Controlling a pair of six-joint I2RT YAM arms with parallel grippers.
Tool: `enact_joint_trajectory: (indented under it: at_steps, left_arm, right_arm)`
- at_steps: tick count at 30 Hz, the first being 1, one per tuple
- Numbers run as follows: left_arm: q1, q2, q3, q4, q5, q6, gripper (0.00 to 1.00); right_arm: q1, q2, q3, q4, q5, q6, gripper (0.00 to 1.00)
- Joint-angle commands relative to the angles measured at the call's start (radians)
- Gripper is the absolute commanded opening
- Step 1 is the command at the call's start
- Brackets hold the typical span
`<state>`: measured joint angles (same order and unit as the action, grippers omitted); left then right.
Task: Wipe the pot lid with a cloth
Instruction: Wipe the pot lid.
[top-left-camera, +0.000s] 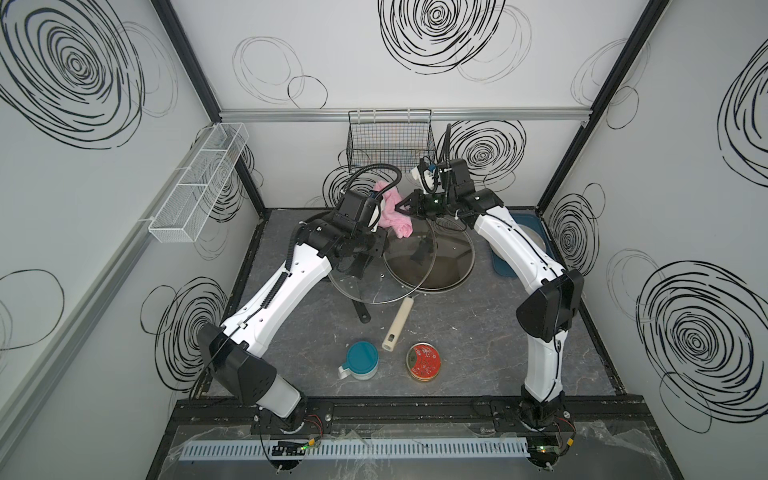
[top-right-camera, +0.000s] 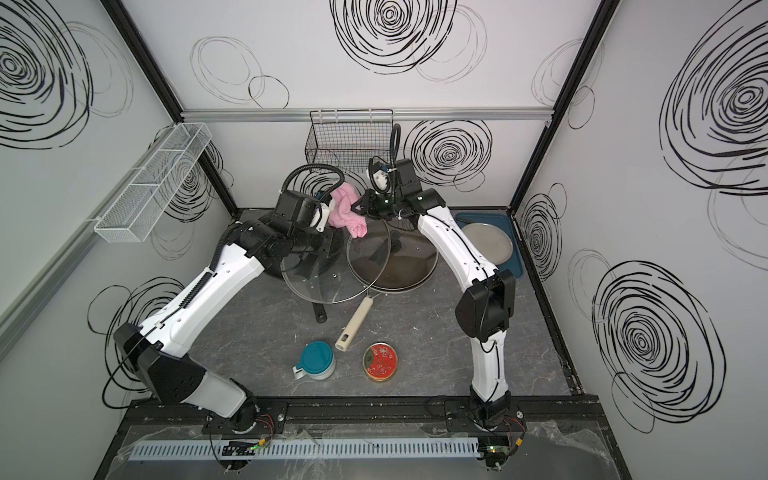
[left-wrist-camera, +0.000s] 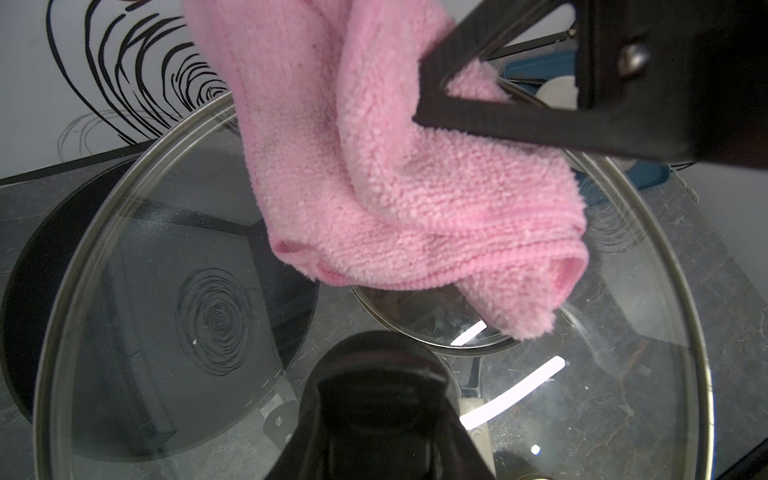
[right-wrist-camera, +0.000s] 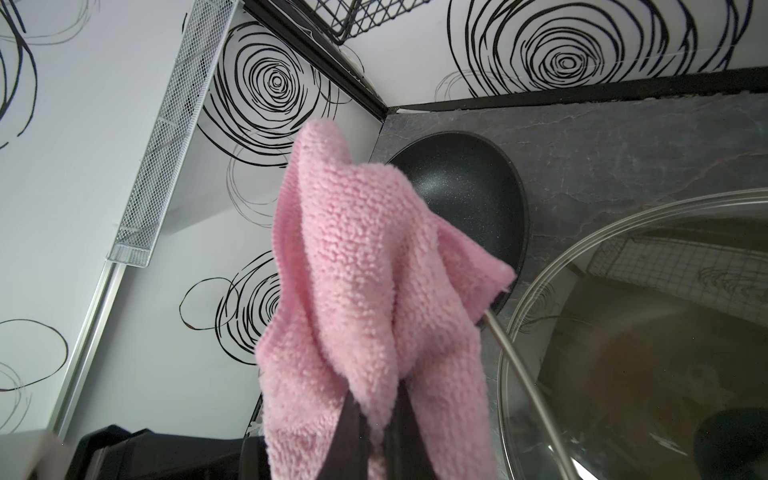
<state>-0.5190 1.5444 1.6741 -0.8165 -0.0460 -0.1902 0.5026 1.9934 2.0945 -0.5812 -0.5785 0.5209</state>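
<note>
Pink terry cloth (left-wrist-camera: 395, 187), bunched in hanging folds, is pinched between the closed fingers of the right gripper (right-wrist-camera: 374, 432). It lies against the far rim of the round glass pot lid with a steel rim (left-wrist-camera: 187, 332), and in the left wrist view its lower fold drapes over the glass itself. The lid is raised off the table and tilted, carried by the left gripper (top-left-camera: 360, 266), whose jaws are clamped on the lid's black knob. Stage, as judged: both grasps are made and cloth meets lid, so wiping is at its start or under way. Most of the glass lies bare of cloth. How much has been rubbed cannot be told, since the glass shows only reflections. Strokes across the rest of the lid are left to do. Surroundings: beneath the lid sits a black non-stick pan (right-wrist-camera: 465, 195), and beside that a second glass lid (top-left-camera: 446, 262) rests on a pan with a cream handle (top-left-camera: 398, 322). The held lid overlaps both in both top views, leaving little room to lower or swing it. Well apart, nearer the robot's base, stand a teal-lidded white mug (top-left-camera: 361, 360) and a round red tin (top-left-camera: 424, 360). A blue tray (top-left-camera: 500, 268) bearing an off-white plate (top-right-camera: 486, 243) lies behind the right arm. A black wire basket (top-left-camera: 390, 141) and a white mesh shelf (top-left-camera: 199, 183) hang on the walls.
</note>
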Motion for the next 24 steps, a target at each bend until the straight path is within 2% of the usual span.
enact_joint_trajectory:
  at_steps: [1, 15, 24]
  left_arm:
    - [0.024, -0.035, 0.081, 0.156, -0.024, 0.001, 0.00]
    - [0.056, 0.009, 0.140, 0.148, -0.082, -0.005, 0.00]
    - [0.065, 0.043, 0.188, 0.151, -0.100, -0.019, 0.00]
  right_arm:
    - [-0.013, -0.079, -0.057, 0.001, 0.022, -0.022, 0.00]
    - [-0.005, -0.302, -0.346, 0.070, 0.046, 0.019, 0.00]
    - [0.061, -0.467, -0.563, 0.145, 0.080, 0.086, 0.00]
